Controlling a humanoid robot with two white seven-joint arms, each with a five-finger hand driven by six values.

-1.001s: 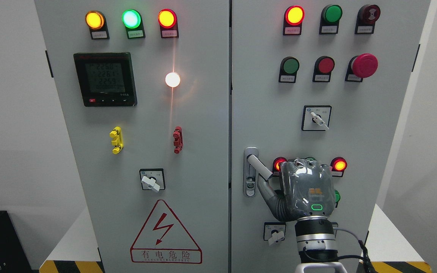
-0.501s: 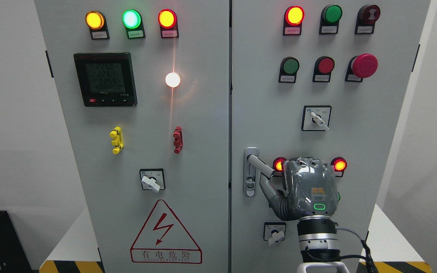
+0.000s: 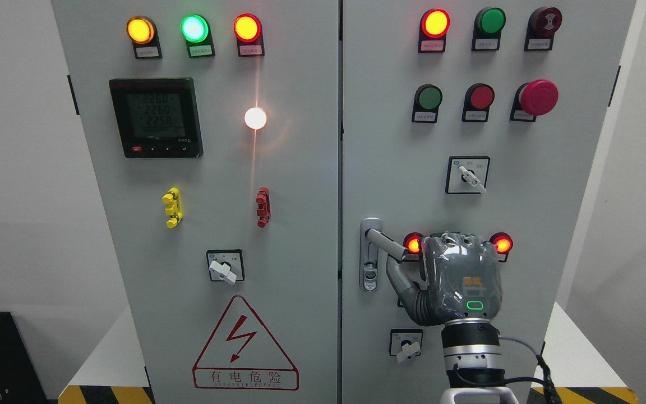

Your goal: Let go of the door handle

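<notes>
Head view shows the door handle [image 3: 386, 243] near the left edge of the right cabinet door [image 3: 525, 168], below mid-height. Its lever swings out from the lock plate [image 3: 370, 264], long axis slanting down to the right, tip toward the lit red indicator lamp [image 3: 413, 243]. The right hand [image 3: 460, 278] sits just right of it, back to the camera, thumb below the lever; whether its fingers grip or have let go cannot be told. Release looks begun, not confirmed.

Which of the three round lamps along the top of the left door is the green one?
The middle lamp is green; the left lamp glows amber and the right lamp glows red-orange.
</notes>
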